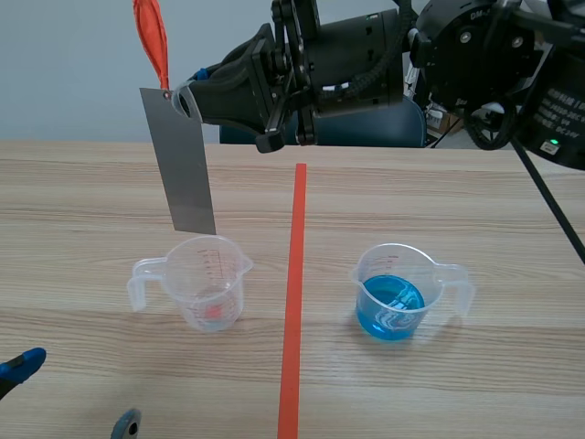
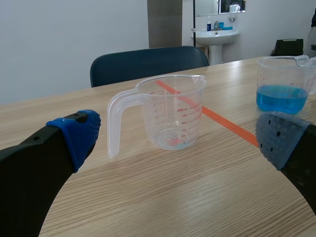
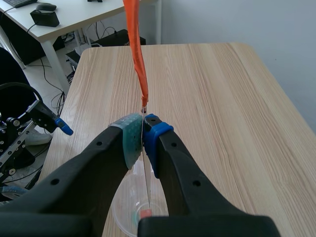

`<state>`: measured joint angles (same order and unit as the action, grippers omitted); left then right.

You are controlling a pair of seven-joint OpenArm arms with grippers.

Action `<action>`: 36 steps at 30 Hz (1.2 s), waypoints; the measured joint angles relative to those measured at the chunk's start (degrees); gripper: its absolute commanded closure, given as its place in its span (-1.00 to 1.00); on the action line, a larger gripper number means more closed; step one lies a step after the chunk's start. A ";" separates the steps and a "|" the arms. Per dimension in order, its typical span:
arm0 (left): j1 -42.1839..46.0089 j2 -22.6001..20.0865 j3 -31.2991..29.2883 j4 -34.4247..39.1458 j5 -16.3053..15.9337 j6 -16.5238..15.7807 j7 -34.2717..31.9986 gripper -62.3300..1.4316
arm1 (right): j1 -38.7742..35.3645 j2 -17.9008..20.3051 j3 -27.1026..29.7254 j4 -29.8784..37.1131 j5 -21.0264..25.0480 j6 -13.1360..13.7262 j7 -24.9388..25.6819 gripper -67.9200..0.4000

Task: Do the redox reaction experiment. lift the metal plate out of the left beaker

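Scene view: the metal plate (image 1: 186, 160) hangs upright in the air, its lower edge just above the far rim of the left beaker (image 1: 206, 283) and, as far as I can tell, clear of it. The right arm's tool (image 1: 183, 99) reaches across from the right and pinches the plate at its top corner, where an orange strip (image 1: 154, 41) rises from it. From the right wrist, the two pads are closed tight on the plate's thin edge, with the beaker mouth straight below.

From the left wrist, the left beaker stands plateless, with only a reddish trace at its bottom. The left arm's tool (image 2: 180, 139) sits low over the tabletop (image 1: 457, 201) with its fingers spread wide, the beaker ahead of it and untouched. The right beaker (image 1: 398, 293), holding blue liquid, stands well apart across the orange tape line (image 1: 294, 293).

I judge the lift to be at its end. The next move calls for a firm pinch and a steady carry, keeping the dangling plate from swinging into the beaker's rim.
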<state>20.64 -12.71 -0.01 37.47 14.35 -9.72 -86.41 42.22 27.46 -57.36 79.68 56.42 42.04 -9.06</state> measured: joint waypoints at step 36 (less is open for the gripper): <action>0.00 0.00 0.00 0.00 0.00 0.00 0.00 -1.00 | 0.00 0.00 0.00 0.00 1.31 0.00 -0.07 0.97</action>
<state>20.64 -12.71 -0.01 37.47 14.35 -9.72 -86.41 42.22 27.46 -57.36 79.68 57.74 42.04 -9.13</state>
